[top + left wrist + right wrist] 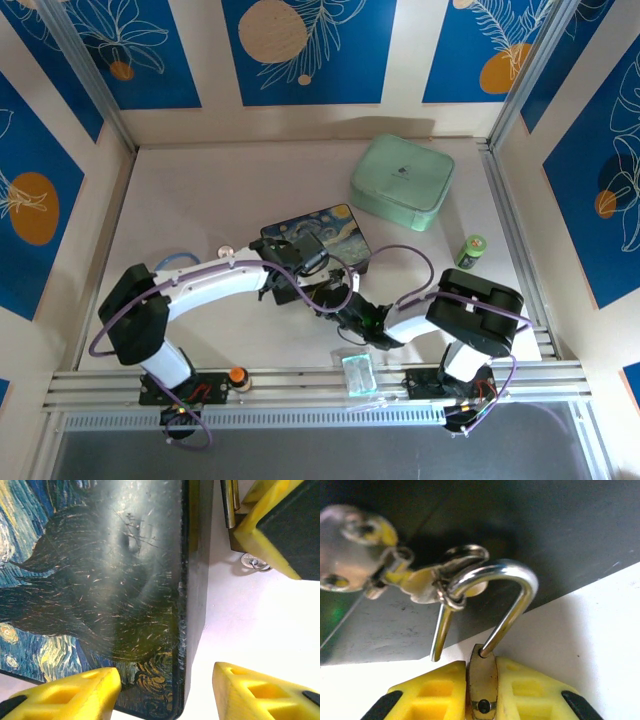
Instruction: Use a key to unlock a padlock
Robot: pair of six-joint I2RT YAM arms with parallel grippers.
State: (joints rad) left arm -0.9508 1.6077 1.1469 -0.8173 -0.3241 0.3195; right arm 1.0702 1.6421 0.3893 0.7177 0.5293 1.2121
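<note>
Your right gripper pinches the brass padlock edge-on by its body, just beside the painted box near the middle of the table. Its silver shackle hooks through the box's clasp ring, one leg seated and the other hanging free, so the lock looks sprung. Your left gripper stands spread over a corner of the box, gripping nothing, and a small silvery piece, possibly the key, sticks out of the bottom of the padlock. The step in hand appears to be freeing the lock: next, slide the shackle out of the ring without dragging the box.
</note>
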